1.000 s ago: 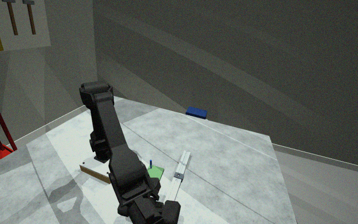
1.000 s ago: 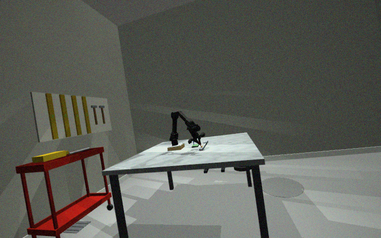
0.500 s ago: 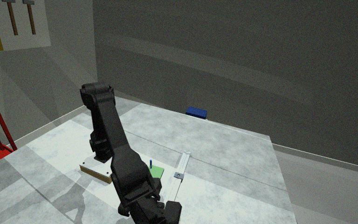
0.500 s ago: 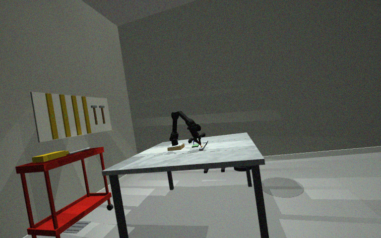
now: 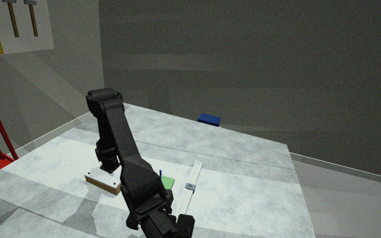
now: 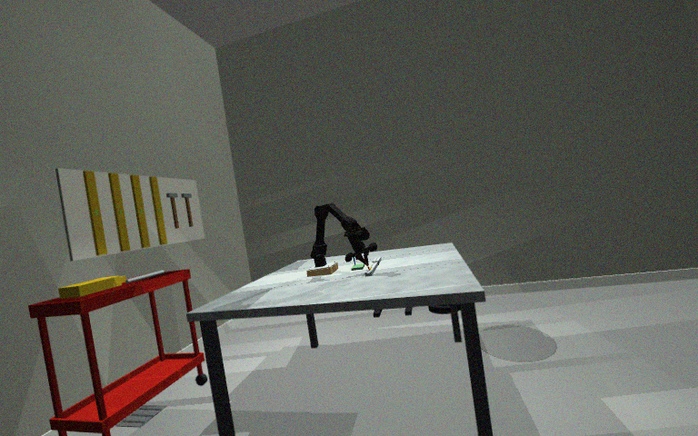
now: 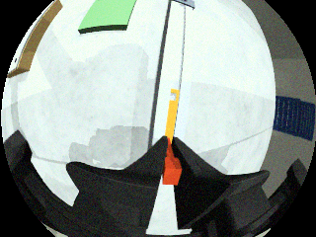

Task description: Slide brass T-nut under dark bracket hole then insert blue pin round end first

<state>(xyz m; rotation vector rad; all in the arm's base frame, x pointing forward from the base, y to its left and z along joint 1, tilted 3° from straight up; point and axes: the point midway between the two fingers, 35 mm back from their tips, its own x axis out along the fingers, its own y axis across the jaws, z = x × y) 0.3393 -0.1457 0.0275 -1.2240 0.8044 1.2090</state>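
Gripper (image 5: 179, 223) (image 6: 367, 263) (image 7: 169, 141): closed on orange handle (image 7: 172, 174)
Brass T-nut (image 7: 172, 116): twelve o'clock from fingertips, wrist view
Dark bracket (image 5: 190, 186) (image 7: 185, 3): twelve, farther
Green tray (image 5: 167, 182) (image 6: 357, 267) (image 7: 109, 16): eleven
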